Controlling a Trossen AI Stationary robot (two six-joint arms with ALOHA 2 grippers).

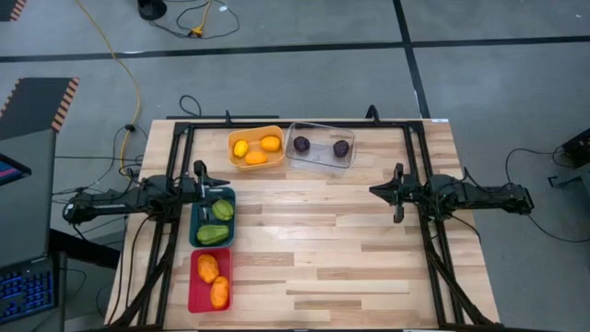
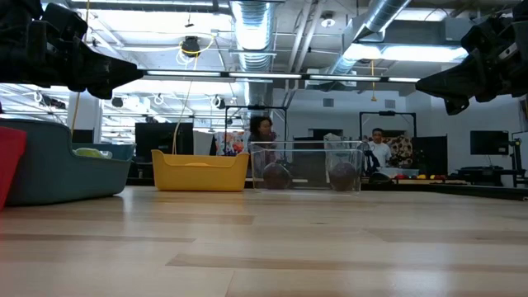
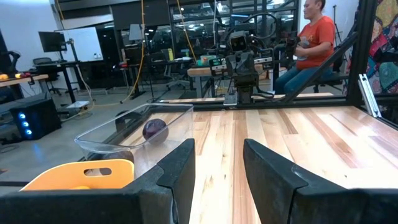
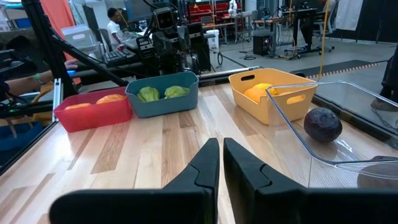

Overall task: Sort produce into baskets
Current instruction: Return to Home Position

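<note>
— Where do we see the hands?
— Our left hand (image 3: pixel 217 144) hangs partly closed and empty over one end of the teal basket (image 4: pixel 163 104). Our right hand (image 4: pixel 221 144) is pressed nearly together, pinching nothing, above the bare right side of the tabletop (image 1: pixel 323 249).
— And the produce?
— We count three yellow-orange pieces (image 1: pixel 255 158) in the orange basket (image 4: pixel 280 102) and two dark purple pieces (image 1: pixel 301 143) in the clear basket (image 1: pixel 321 149). Two green pieces (image 1: pixel 212 233) lie in the teal one, and two orange pieces (image 1: pixel 208 267) in the red basket (image 4: pixel 93 117).
</note>
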